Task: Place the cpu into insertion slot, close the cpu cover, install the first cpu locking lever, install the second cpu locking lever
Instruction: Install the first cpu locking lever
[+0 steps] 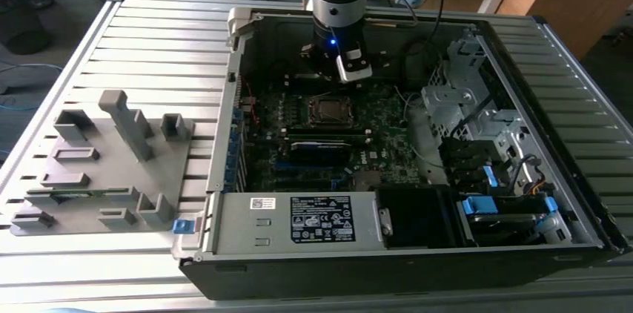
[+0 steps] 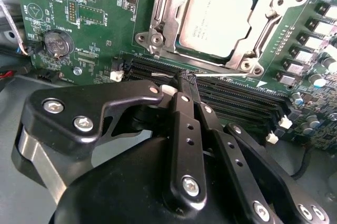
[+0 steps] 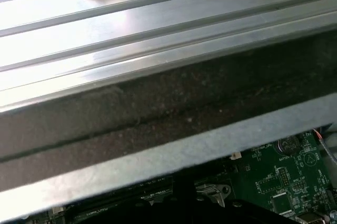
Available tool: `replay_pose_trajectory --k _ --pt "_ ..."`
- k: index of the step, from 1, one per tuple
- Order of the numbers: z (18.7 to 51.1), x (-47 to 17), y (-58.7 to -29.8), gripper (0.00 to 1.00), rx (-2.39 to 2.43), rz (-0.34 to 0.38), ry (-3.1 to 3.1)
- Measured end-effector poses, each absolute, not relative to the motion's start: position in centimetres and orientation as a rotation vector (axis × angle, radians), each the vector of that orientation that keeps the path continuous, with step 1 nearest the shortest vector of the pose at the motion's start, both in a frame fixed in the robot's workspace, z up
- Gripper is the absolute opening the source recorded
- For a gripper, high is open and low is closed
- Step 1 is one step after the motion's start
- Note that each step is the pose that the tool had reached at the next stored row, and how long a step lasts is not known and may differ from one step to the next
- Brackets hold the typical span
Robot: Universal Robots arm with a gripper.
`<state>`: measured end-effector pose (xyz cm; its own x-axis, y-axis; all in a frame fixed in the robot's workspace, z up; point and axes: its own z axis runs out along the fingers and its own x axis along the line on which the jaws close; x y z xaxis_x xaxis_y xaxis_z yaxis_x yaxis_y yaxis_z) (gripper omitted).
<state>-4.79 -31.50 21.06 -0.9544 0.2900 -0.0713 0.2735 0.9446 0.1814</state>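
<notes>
**Silver chip sits framed in its socket**

Dull silver-grey and square, the one cpu (image 2: 216,18) lies flat in the insertion slot (image 1: 327,110) on the green motherboard (image 2: 113,34), inside the open computer case (image 1: 396,272). One cpu cover (image 2: 266,27), a silver metal frame, lies down around it. One thin wire lever (image 2: 231,74) runs just beside the socket. The gripper (image 2: 184,83) hangs over that lever, its two black fingers (image 2: 181,129) pressed together, tips at the wire; whether they pinch it cannot be told.
</notes>
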Motion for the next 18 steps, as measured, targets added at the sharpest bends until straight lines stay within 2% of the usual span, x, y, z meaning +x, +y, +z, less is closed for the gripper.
replay_pose_trajectory --k 18 --pt "20.97 -4.86 -31.29 0.11 0.5 0.256 2.989"
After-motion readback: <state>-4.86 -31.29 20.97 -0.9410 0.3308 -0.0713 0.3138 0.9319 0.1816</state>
